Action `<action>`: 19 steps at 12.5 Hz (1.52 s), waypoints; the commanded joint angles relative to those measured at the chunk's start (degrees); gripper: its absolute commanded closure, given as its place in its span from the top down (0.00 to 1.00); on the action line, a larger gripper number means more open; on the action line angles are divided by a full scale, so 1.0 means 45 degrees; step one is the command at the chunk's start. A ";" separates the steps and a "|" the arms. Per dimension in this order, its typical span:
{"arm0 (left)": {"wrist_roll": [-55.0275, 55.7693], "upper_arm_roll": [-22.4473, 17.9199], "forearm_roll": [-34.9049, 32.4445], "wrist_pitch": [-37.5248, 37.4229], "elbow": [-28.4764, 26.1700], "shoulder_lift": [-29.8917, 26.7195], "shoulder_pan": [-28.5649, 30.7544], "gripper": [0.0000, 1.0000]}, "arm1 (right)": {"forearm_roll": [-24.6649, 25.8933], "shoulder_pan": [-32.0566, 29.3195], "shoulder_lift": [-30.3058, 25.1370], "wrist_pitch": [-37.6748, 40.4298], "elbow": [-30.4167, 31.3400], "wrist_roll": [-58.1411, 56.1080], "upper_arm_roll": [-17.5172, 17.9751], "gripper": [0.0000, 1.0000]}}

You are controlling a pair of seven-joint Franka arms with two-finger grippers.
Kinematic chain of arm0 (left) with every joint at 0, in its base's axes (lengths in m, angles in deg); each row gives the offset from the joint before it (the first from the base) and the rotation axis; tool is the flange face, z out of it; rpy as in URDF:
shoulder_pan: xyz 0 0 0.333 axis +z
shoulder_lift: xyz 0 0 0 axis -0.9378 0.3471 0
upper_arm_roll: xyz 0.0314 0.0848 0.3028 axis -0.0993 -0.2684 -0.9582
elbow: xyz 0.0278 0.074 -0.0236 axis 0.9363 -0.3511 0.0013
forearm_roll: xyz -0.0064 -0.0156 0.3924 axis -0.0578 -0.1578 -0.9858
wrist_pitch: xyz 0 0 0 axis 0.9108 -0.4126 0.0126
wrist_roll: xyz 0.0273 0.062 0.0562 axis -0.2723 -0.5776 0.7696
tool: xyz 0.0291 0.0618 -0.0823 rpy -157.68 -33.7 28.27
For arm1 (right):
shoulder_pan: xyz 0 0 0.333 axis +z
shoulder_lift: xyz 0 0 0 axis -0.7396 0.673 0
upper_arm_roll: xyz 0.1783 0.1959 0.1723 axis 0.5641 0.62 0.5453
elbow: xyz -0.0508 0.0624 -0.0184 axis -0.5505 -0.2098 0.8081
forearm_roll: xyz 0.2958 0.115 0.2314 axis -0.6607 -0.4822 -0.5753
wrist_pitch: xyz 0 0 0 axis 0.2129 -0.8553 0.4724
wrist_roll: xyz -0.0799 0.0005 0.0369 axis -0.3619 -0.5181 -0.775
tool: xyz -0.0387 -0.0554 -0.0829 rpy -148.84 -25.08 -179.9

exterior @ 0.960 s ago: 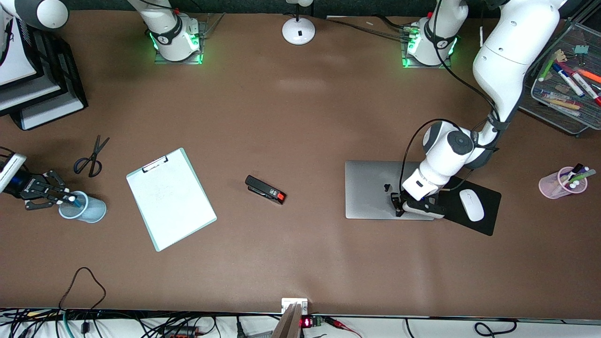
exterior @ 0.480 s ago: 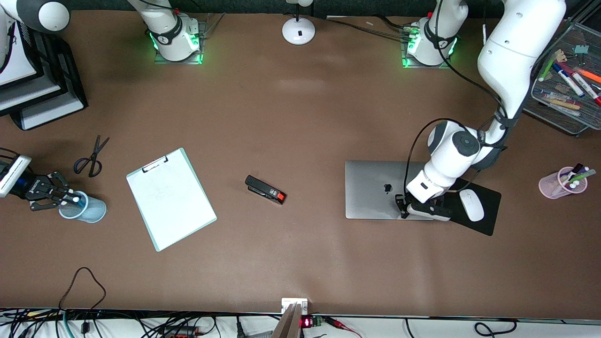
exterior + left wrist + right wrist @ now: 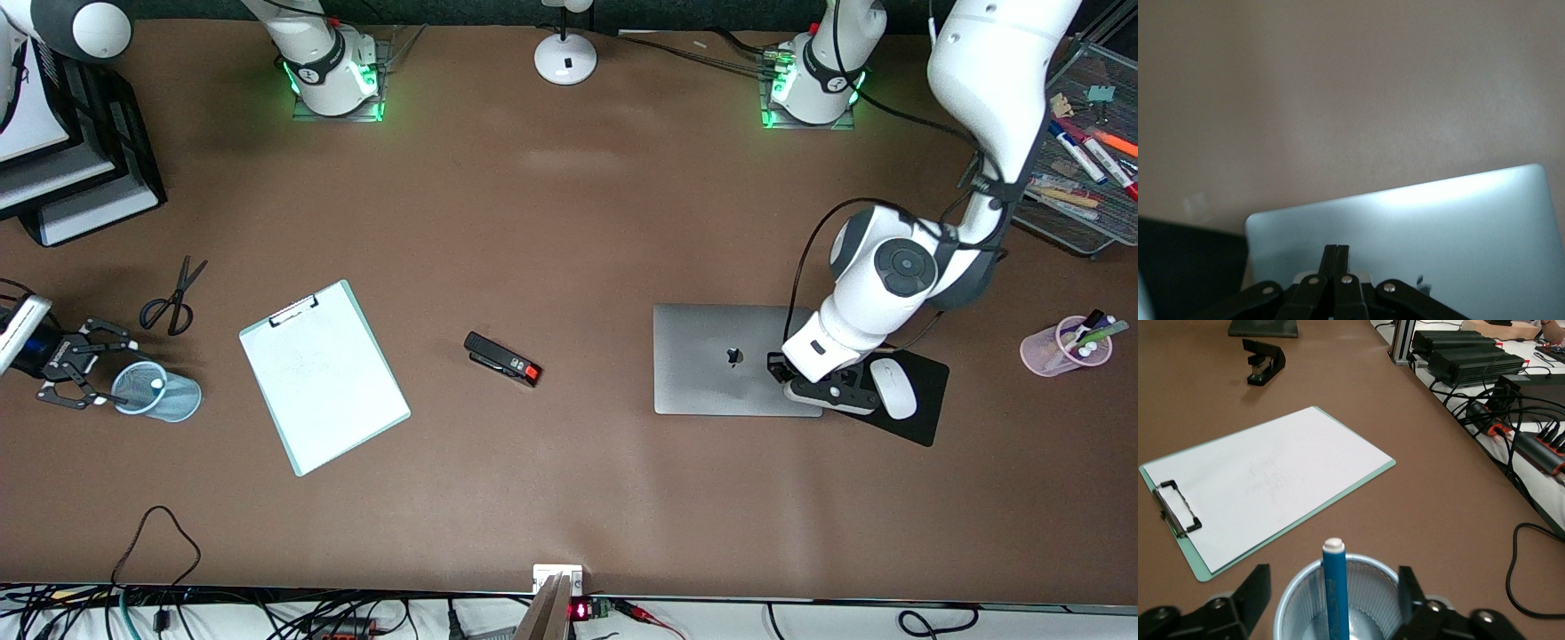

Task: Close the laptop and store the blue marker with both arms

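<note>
The laptop (image 3: 725,359) lies shut and flat on the tabletop (image 3: 569,222) in the right half of the front frame, its silver lid up with the dark logo showing. The left gripper (image 3: 782,369) is over the lid's edge toward the left arm's end of the tabletop, where the laptop meets the black mouse pad (image 3: 916,418); its jaws are clenched together on nothing (the left wrist view shows the two fingers (image 3: 1336,257) pressed flat against each other above the lid (image 3: 1458,227)). A white mouse (image 3: 893,388) sits on the pad just beside that gripper.

At the far left edge of the front frame the right gripper (image 3: 89,373) is beside the rim of a pale blue mesh cup (image 3: 160,394), its jaws spread wide and released. The blue marker (image 3: 1333,587) stands upright inside the cup (image 3: 1298,600), white end up, clear of both fingers in the right wrist view; in the front view only its white tip (image 3: 157,383) shows within the rim.

Nearer the middle of the frame lie a clipboard (image 3: 324,375) with white paper and a black stapler (image 3: 502,359) with a red end. Scissors (image 3: 172,298) lie above the cup in the frame. A pink cup (image 3: 1062,347) of markers stands at the right edge, and a wire tray (image 3: 1080,227) of markers fills the upper right corner.
</note>
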 commanded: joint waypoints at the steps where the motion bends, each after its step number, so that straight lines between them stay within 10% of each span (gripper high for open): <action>1: -0.0202 0.0534 -0.0292 -0.3710 0.1602 -0.0553 0.0051 0.00 | 0.0902 -0.0054 -0.0844 0.0754 -0.0061 0.1357 0.0023 1.00; 8: -0.1116 0.1181 -0.0137 -1.0242 0.4362 -0.0925 0.0110 0.18 | 0.2759 0.0491 -0.3443 0.2297 -0.0333 0.5769 0.0140 1.00; 9: -0.1410 0.1162 -0.0097 -1.0577 0.4363 -0.1138 0.0130 0.32 | 0.2955 0.0667 -0.3620 0.2512 -0.0586 0.6531 0.0140 1.00; 11: -0.1628 0.1104 -0.0078 -1.0833 0.4363 -0.1334 0.0130 1.00 | 0.3074 0.1097 -0.3680 0.2922 -0.1133 0.7841 0.0120 1.00; 19: -0.1803 0.1181 0.1153 -1.0971 0.4363 -0.2817 0.0988 1.00 | 0.4558 0.3731 -0.3836 0.3081 -0.2542 1.2916 0.0062 1.00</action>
